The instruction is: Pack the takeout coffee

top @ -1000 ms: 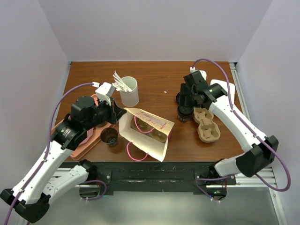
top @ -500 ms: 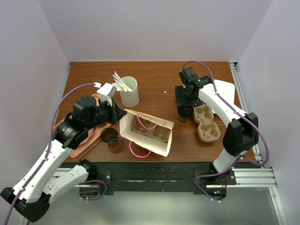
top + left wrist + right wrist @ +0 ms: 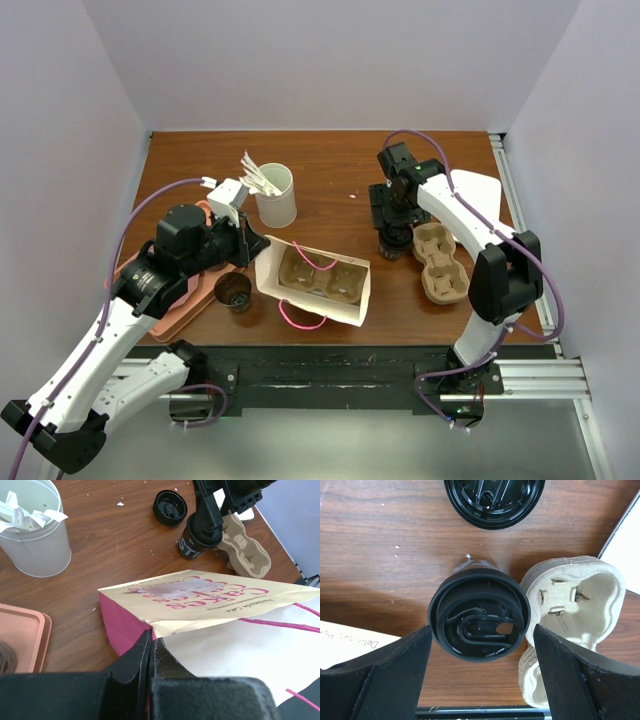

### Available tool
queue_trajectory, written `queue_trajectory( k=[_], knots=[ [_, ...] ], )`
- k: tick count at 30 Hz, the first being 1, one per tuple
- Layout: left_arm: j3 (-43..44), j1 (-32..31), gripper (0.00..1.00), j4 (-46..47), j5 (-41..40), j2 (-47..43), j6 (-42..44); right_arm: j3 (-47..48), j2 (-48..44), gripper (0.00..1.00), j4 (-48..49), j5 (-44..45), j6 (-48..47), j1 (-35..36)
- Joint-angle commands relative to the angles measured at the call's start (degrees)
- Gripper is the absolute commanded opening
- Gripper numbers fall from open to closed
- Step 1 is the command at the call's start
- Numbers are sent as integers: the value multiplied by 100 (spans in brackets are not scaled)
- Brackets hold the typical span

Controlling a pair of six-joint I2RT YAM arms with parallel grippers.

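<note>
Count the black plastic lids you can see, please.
2. One lid closes the takeout coffee; the other lid lies loose on the table near that cup. The arms may hide more.

Top view: high at the near side, looking steeply down on the whole table [image 3: 330,170]. Left wrist view: low and close over the bag [image 3: 200,600], facing across to the coffee [image 3: 195,544]. Right wrist view: straight down, close above it. All three share coffee and carrier [image 3: 247,550]

The takeout coffee [image 3: 479,617], a dark cup, black lid on, stands upright beside the pulp carrier [image 3: 570,610], perhaps touching it.
</note>
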Motion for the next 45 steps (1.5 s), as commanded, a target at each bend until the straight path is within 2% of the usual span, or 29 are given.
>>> queue_trajectory(
  k=[1,11,32,34,35,38,43,45],
  knots=[
    [229,-18,0,124,105,-25,21,219,67,87,-85,73,-107,-2],
    [247,-26,0,97,70,-25,-5,61,76,82,38,47,-106,-2],
    [256,-26,0,18,105,-51,-93,-256,32,79,196,-93,25,-11],
    [238,-26,0,18,105,-86,-119,-265,-3,76,214,-85,17,-2],
    [230,-26,0,10,97,-95,-128,-256,-3,70,205,-76,-10,-10],
    [264,-26,0,-43,62,-95,-154,-160,-47,61,152,-58,-53,-2],
    [308,-18,0,-184,17,-86,-233,349,-266,59,-313,56,-220,-11],
    [291,-26,0,-166,18,-103,-260,613,-346,55,-462,-5,-352,-2]
  ],
)
